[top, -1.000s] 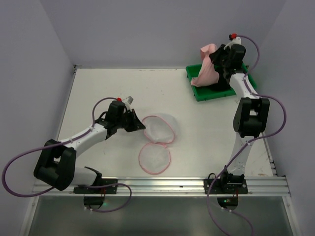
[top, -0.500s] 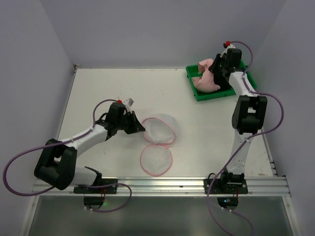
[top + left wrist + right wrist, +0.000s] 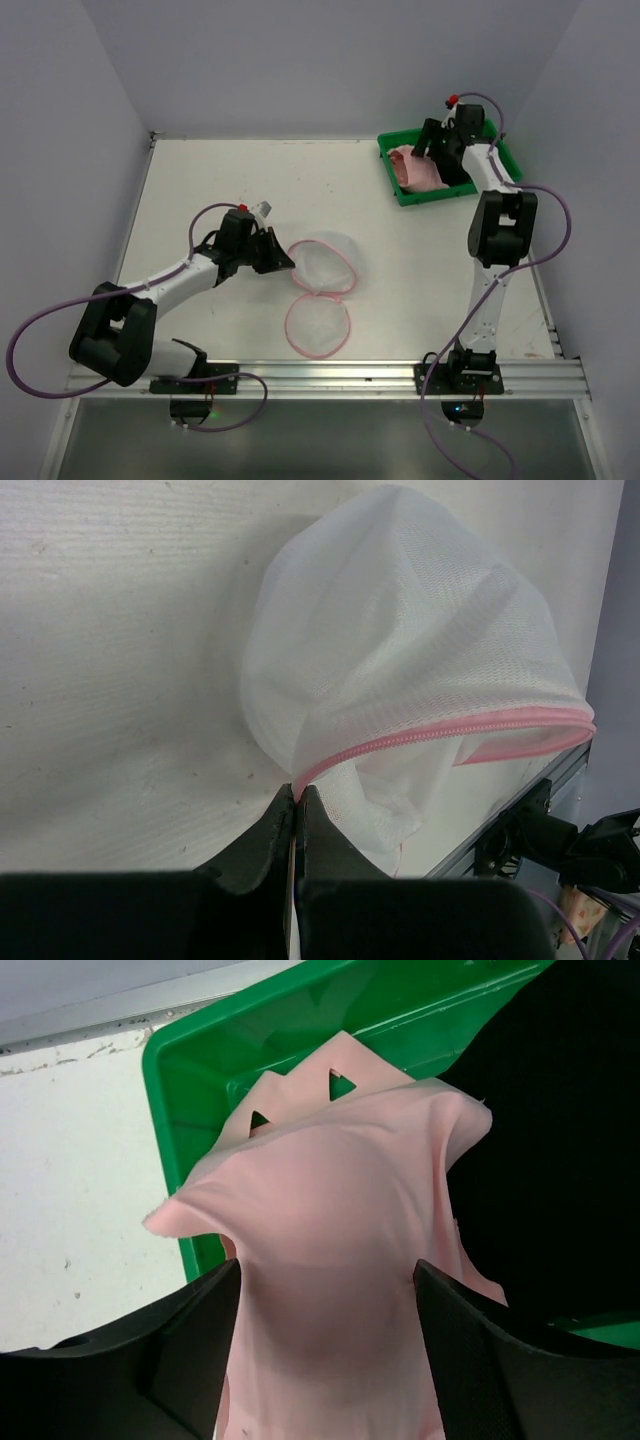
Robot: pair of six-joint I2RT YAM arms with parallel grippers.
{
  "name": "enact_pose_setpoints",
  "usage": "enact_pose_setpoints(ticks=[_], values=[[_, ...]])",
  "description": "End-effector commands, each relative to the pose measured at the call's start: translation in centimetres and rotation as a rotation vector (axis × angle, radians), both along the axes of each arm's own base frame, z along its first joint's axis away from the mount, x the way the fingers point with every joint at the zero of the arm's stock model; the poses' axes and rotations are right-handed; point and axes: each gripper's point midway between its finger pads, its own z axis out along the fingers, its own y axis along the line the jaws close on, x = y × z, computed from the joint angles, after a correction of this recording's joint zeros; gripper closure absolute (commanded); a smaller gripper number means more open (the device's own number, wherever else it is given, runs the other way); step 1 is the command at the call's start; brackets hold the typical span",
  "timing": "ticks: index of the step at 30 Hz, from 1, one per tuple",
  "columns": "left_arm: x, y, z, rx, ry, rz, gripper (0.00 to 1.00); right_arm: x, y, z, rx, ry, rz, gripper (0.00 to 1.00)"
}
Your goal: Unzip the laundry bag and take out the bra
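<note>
Right wrist: one bra lies between the spread fingers of the right gripper, in one green tray; left gripper pinches one laundry bag

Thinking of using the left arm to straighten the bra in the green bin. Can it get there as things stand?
Probably not. The left gripper is shut on the laundry bag's trim mid-table; the bra lies in the green bin at the far right corner, under the open right gripper.
</note>
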Motion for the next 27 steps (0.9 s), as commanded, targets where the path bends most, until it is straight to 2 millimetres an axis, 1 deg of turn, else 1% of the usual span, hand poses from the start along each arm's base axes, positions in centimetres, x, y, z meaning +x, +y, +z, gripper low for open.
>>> enact_pose_setpoints(ticks=[1,3,4,5,6,7,8,9,10,11,12,13,14,15,16,17,18,19,21,22,23,24,25,27], values=[[0.2,-0.5,0.5,-0.014,-0.044,-0.037,1.00,-0.9,-0.4,9.1,-0.044,-0.164,-0.002,0.27],[0.2,-0.5,0.6,-0.018,-0.046,-0.038,1.00,-1.6,-0.2,10.8,-0.063,-0.190,0.001,0.22],[0.2,-0.6,0.7,-0.020,-0.049,-0.040,1.00,-2.1,0.0,11.2,-0.069,-0.187,0.005,0.20],[0.2,-0.5,0.7,-0.020,-0.050,-0.037,1.00,-2.8,0.2,13.0,-0.077,-0.215,0.008,0.18],[0.2,-0.6,0.9,-0.021,-0.053,-0.038,1.00,-3.3,1.0,13.7,-0.079,-0.224,0.024,0.13],[0.3,-0.6,1.0,-0.022,-0.056,-0.037,1.00,-4.1,1.5,13.5,-0.081,-0.214,0.034,0.12],[0.3,-0.5,1.0,-0.022,-0.055,-0.035,1.00,-4.9,1.5,15.4,-0.088,-0.257,0.030,0.10],[0.4,-0.6,1.1,-0.023,-0.059,-0.037,1.00,-5.6,3.1,15.9,-0.090,-0.265,0.051,0.09],[0.4,-0.6,1.0,-0.020,-0.058,-0.037,1.00,-6.6,3.6,15.0,-0.090,-0.241,0.056,0.09],[0.4,-0.6,1.0,-0.020,-0.058,-0.036,1.00,-7.3,4.0,15.3,-0.080,-0.245,0.053,0.09],[0.5,-0.5,1.1,-0.018,-0.060,-0.032,1.00,-8.8,5.2,17.3,-0.069,-0.286,0.063,0.09],[0.7,-0.4,1.2,-0.012,-0.062,-0.025,1.00,-9.9,5.9,15.7,-0.059,-0.267,0.073,0.09],[0.8,-0.4,1.2,-0.010,-0.064,-0.022,1.00,-11.0,6.8,15.6,-0.036,-0.268,0.083,0.09],[0.8,-0.4,1.4,-0.011,-0.067,-0.021,1.00,-12.9,8.5,17.5,-0.011,-0.315,0.115,0.09],[0.9,-0.4,1.5,-0.014,-0.070,-0.018,1.00,-14.4,9.7,15.6,0.016,-0.291,0.146,0.10],[1.0,-0.5,1.7,-0.019,-0.074,-0.015,1.00,-15.5,10.6,15.2,0.046,-0.284,0.157,0.10],[1.1,-0.5,1.8,-0.021,-0.076,-0.014,1.00,-16.9,12.3,15.1,0.064,-0.288,0.187,0.10],[1.2,-0.5,2.1,-0.022,-0.083,-0.008,0.99,-18.5,12.7,14.3,0.082,-0.298,0.196,0.11],[1.3,-0.5,2.3,-0.021,-0.089,-0.006,0.95,-20.2,14.0,13.4,0.152,-0.282,0.207,0.11],[1.2,-0.4,2.6,-0.022,-0.095,-0.005,0.89,-21.1,13.9,12.4,0.179,-0.281,0.197,0.12],[1.2,-0.3,2.9,-0.024,-0.105,0.000,0.85,-21.8,13.7,10.8,0.193,-0.250,0.175,0.13],[1.2,-0.2,3.1,-0.023,-0.109,0.004,0.81,-21.6,13.5,11.2,0.193,-0.265,0.160,0.13],[1.0,-0.1,3.1,-0.022,-0.108,0.005,0.70,-22.0,13.2,10.1,0.188,-0.244,0.141,0.13],[1.0,0.1,3.9,-0.031,-0.128,0.011,0.61,-21.5,12.3,9.4,0.166,-0.244,0.093,0.13]])
